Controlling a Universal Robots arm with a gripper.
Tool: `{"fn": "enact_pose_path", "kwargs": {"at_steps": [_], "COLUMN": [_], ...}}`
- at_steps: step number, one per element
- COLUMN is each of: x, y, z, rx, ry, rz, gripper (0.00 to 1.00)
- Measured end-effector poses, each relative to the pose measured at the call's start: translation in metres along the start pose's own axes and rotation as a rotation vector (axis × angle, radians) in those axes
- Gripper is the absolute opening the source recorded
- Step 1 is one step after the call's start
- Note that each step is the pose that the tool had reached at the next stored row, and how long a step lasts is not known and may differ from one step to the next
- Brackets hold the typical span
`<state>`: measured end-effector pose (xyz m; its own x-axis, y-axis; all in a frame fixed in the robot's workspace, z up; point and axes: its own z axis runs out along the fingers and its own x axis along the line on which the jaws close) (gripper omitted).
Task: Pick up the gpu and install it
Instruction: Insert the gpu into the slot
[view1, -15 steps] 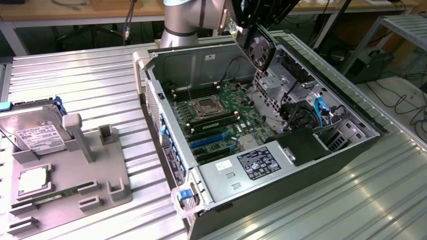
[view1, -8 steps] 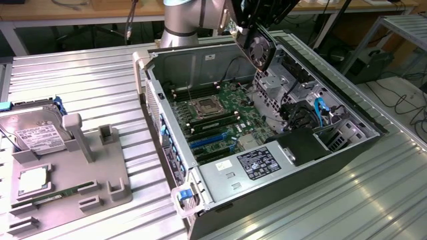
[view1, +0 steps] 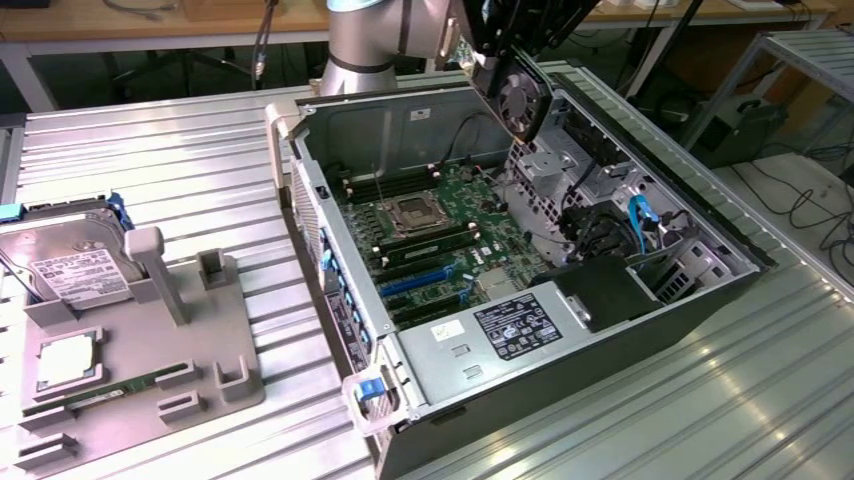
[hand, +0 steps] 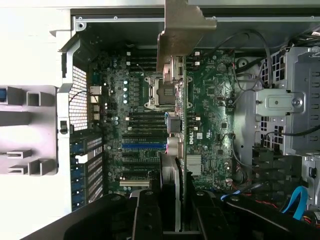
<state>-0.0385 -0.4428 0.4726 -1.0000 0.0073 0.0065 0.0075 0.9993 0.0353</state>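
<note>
Gripper (view1: 498, 62) fingers are clamped on the gpu (view1: 523, 95), holding it in the air over the far end of the open computer case (view1: 400, 120). If it goes down crooked, it could miss the blue slot (view1: 414, 283) and bump the green board (view1: 454, 215) or the wires (view1: 642, 222).

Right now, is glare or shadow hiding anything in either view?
Wrist view: the table beside the case is blown out white; the motherboard is evenly lit. Exterior view: sheen streaks the table; the gpu and motherboard are readable.
</note>
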Motion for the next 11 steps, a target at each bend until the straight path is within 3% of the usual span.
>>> {"fn": "enact_pose_path", "kwargs": {"at_steps": [7,11], "x": [0.0,0.0], "y": [0.0,0.0], "z": [0.0,0.0], "rx": [0.0002,0.0007], "ry": [0.0015,0.0038], "rz": [-0.045,-0.107], "gripper": [0.28,0.28]}}
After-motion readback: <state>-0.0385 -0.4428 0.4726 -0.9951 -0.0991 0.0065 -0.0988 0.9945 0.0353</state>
